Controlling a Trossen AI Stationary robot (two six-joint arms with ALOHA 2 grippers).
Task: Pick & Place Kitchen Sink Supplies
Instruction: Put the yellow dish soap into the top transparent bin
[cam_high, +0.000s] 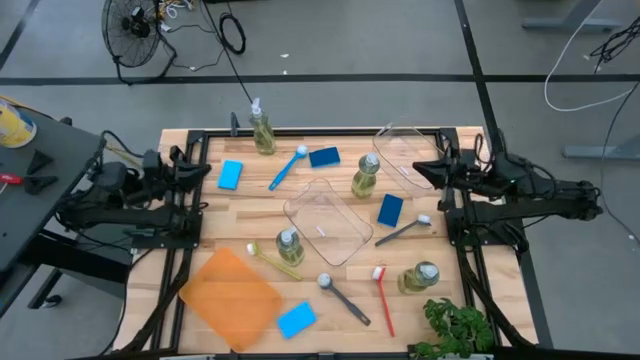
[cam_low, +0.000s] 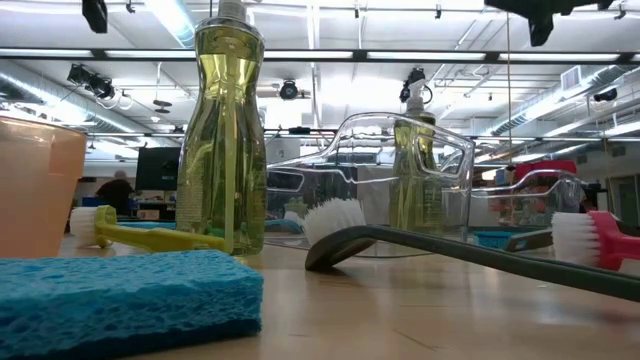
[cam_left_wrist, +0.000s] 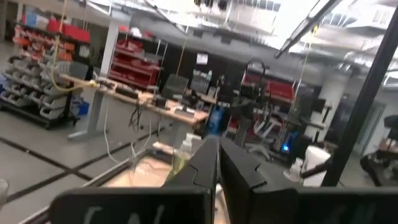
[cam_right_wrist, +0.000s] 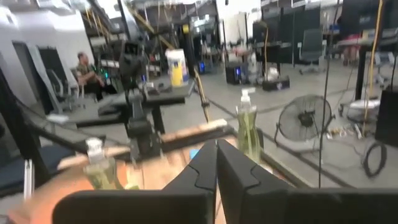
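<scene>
Between the two tools, the supplies are lying spread over the wooden surface (cam_high: 250, 215). Left tool (cam_high: 190, 165) is moving at the left edge, its fingers pressed together, with a blue sponge (cam_high: 231, 174) just beside it. Right tool (cam_high: 432, 168) is moving at the right edge, fingers likewise together, touching nothing; a clear tub (cam_high: 405, 150) is sitting just beside it. Soap bottles (cam_high: 366, 175), brushes (cam_high: 287, 167) and another tub (cam_high: 327, 221) are lying farther off between them.
</scene>
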